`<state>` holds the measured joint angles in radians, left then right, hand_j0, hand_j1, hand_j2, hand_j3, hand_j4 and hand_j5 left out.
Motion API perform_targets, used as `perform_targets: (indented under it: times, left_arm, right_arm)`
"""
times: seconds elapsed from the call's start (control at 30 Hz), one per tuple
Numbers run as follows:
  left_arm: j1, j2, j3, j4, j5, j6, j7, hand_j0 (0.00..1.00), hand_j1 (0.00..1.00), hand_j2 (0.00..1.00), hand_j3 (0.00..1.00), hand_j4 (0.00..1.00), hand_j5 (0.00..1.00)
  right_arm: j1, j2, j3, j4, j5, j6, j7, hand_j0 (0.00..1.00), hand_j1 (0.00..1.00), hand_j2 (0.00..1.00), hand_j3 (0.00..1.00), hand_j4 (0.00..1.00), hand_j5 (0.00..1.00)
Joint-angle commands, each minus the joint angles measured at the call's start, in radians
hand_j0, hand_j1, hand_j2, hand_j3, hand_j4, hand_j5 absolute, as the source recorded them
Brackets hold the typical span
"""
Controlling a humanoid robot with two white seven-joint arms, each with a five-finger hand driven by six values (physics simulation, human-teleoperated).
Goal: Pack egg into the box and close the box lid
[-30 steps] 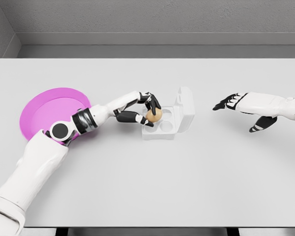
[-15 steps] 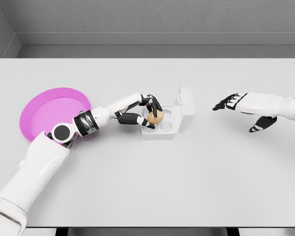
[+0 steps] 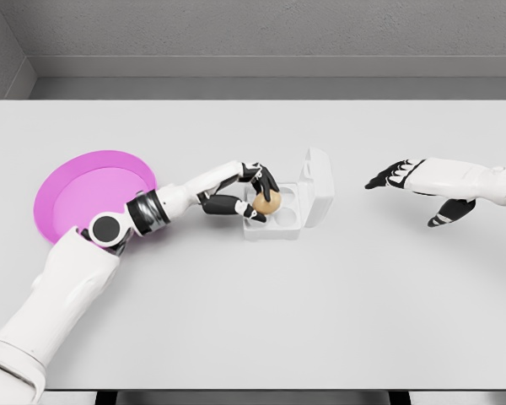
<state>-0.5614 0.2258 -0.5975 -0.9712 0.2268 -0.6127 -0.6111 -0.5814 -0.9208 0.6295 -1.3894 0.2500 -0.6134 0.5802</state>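
Observation:
A white egg box (image 3: 285, 218) lies open in the middle of the table, its lid (image 3: 317, 186) tilted up on the right side. A tan egg (image 3: 266, 202) sits over the box's left cups, with my left hand (image 3: 255, 192) curled around it from the left, dark fingers above and below. I cannot tell whether the egg rests in a cup or hangs just above it. My right hand (image 3: 405, 181) hovers to the right of the box, well apart from it, fingers spread and holding nothing.
A pink plate (image 3: 76, 190) lies at the left of the grey table (image 3: 253, 321), partly under my left forearm. The table's back edge meets a grey wall.
My left hand has lowered the egg slightly toward the box's left cups and the forearm has dropped a little. The right arm has not moved.

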Motion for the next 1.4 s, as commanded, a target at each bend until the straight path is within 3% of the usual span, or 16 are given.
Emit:
perform_targets:
  times: [0.0,0.3,0.4,0.47,0.57,1.13,1.23,1.37]
  left_arm:
    - [0.0,0.003,0.001,-0.003,0.011,0.002,0.0,0.31,0.31,0.31,0.31,0.31,0.31]
    - [0.011,0.006,0.001,-0.004,0.009,0.002,0.0,0.35,0.35,0.35,0.35,0.35,0.35]
    - [0.011,0.004,0.001,-0.004,0.009,0.002,0.0,0.46,0.46,0.46,0.46,0.46,0.46]
    - [0.011,0.004,0.002,-0.004,0.008,0.002,0.0,0.61,0.61,0.61,0.61,0.61,0.61]
    - [0.009,0.006,0.002,-0.004,0.009,0.002,0.0,0.68,0.68,0.68,0.68,0.68,0.68]
    - [0.009,0.009,0.012,-0.006,0.013,0.002,0.0,0.81,0.81,0.81,0.81,0.81,0.81]
    - [0.009,0.043,0.013,-0.052,0.043,0.002,0.0,0.85,0.85,0.85,0.85,0.85,0.85]
    - [0.012,0.179,0.001,-0.184,0.158,0.002,0.0,0.92,0.92,0.92,0.92,0.92,0.92]
  right_arm:
    - [0.0,-0.001,-0.001,0.001,-0.006,0.002,0.0,1.0,1.0,1.0,1.0,1.0,1.0]
    - [-0.002,0.007,-0.001,0.001,-0.003,0.002,0.0,1.0,1.0,1.0,1.0,1.0,1.0]
    - [-0.002,0.007,-0.001,0.001,-0.003,0.002,0.0,1.0,1.0,1.0,1.0,1.0,1.0]
    - [-0.002,0.007,0.001,0.001,-0.003,0.002,0.0,1.0,1.0,1.0,1.0,1.0,1.0]
    - [-0.002,0.007,0.001,0.0,-0.003,0.002,0.0,1.0,1.0,1.0,1.0,1.0,1.0]
    - [-0.003,0.008,0.001,-0.002,-0.003,0.002,0.001,1.0,1.0,1.0,1.0,1.0,1.0]
    - [-0.005,0.008,0.001,-0.003,-0.003,0.002,0.001,1.0,1.0,1.0,1.0,1.0,1.0]
    - [-0.005,0.007,0.001,-0.008,-0.002,0.002,0.001,1.0,1.0,1.0,1.0,1.0,1.0]
